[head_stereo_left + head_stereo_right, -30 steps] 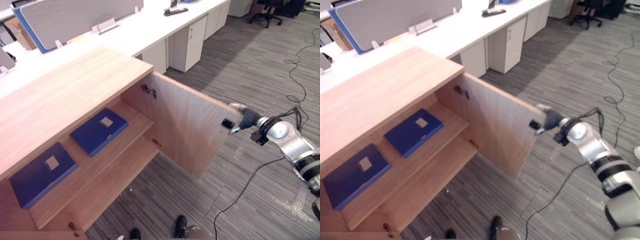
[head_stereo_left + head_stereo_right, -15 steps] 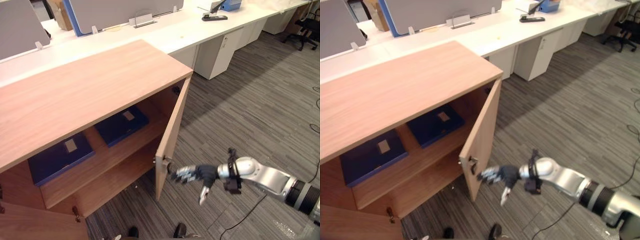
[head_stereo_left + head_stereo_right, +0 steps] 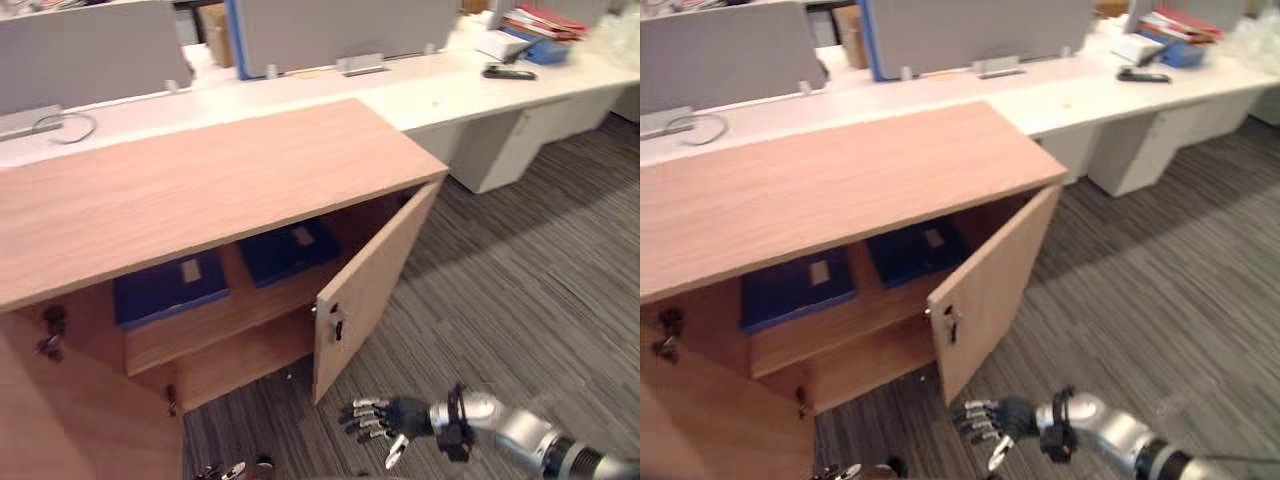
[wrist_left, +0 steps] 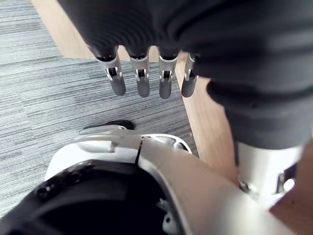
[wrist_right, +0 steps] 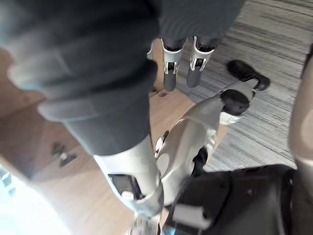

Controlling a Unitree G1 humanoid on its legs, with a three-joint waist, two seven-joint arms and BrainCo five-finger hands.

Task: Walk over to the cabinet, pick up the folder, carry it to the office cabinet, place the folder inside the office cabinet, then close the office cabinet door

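Office cabinet [image 3: 220, 190]: wood top, both doors off the closed position.
- Right door [image 3: 375, 280] stands about half open, its free edge angled out from the cabinet front, with a small dark fitting near the top of that edge.
- Left door [image 3: 80, 420] is swung wide, out past the cabinet's left front corner.

Inside the cabinet, on the upper shelf [image 3: 230, 322], two blue folders lie flat side by side, each with a pale label.
- Left folder [image 3: 165, 290] sits toward the cabinet's left half.
- Right folder [image 3: 285, 252] is just behind the half-open right door.
- Which one is the carried folder cannot be told.

Right hand [image 3: 385, 420] is in front of the cabinet, well above the floor [image 3: 540, 290] and just out from the right door's free edge.
- Its fingers are spread and nearly straight (thumb dropped below them).
- It holds nothing and is clear of the door.

Left hand [image 4: 143, 81] shows in its wrist view, fingers straight and hanging side by side, nothing in them. Carpet and a strip of cabinet wood lie beyond.

Behind the cabinet runs a long white tabletop [image 3: 440, 85] with grey divider screens.
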